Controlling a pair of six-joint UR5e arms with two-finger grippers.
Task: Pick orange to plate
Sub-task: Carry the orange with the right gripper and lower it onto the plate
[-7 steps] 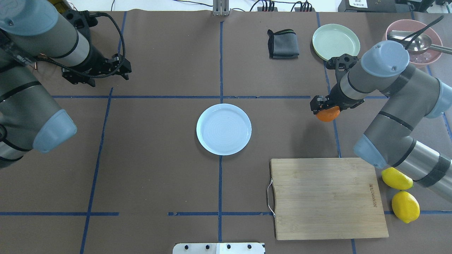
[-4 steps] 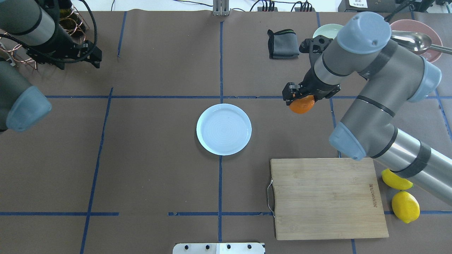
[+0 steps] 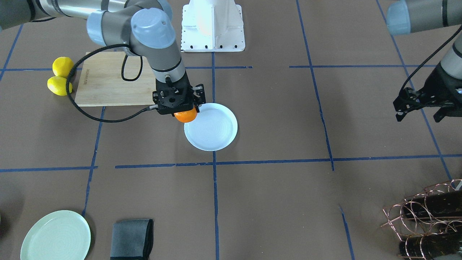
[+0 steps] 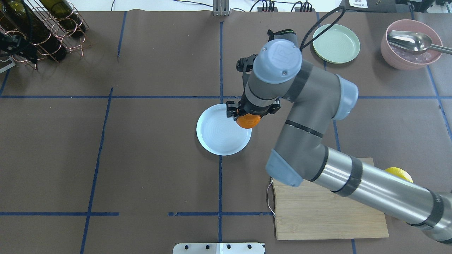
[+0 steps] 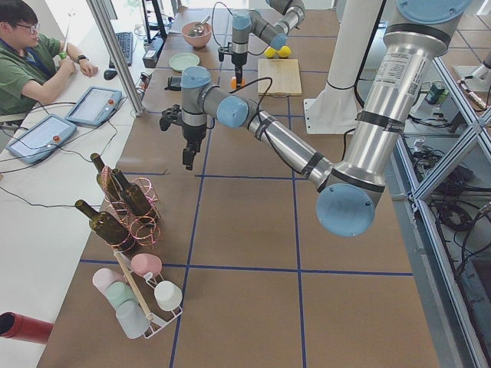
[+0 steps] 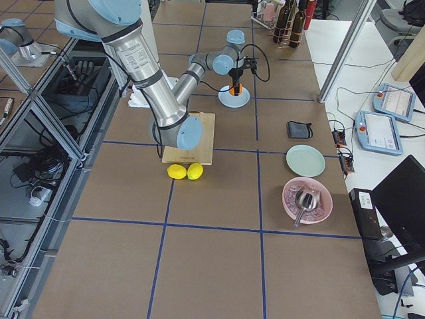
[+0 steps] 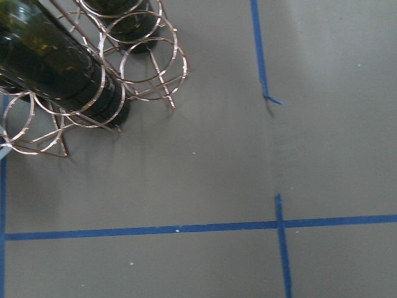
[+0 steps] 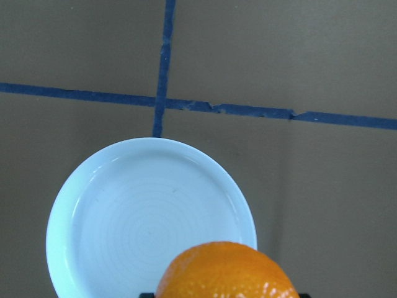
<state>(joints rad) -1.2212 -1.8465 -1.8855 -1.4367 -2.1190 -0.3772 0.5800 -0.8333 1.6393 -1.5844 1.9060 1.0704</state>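
The orange (image 4: 248,121) hangs in my right gripper (image 4: 249,117), which is shut on it, just above the right rim of the pale bluish-white plate (image 4: 217,135). From the front the orange (image 3: 185,116) overlaps that plate's (image 3: 213,130) edge nearest the cutting board. The right wrist view has the orange (image 8: 226,274) at the bottom, with the plate (image 8: 142,223) below and ahead of it. My left gripper (image 3: 418,116) hovers far off near the wine rack, open and empty.
A bamboo cutting board (image 4: 317,218) and two lemons (image 3: 59,76) lie on the right arm's side. A pale green plate (image 4: 336,43), a grey cloth (image 3: 131,238) and a pink bowl with a spoon (image 4: 409,46) sit at the back. A copper wine rack (image 4: 46,28) stands back left.
My right gripper carried the orange leftwards from the table's right part to over the plate's right rim. The left arm drew back to the far left corner.
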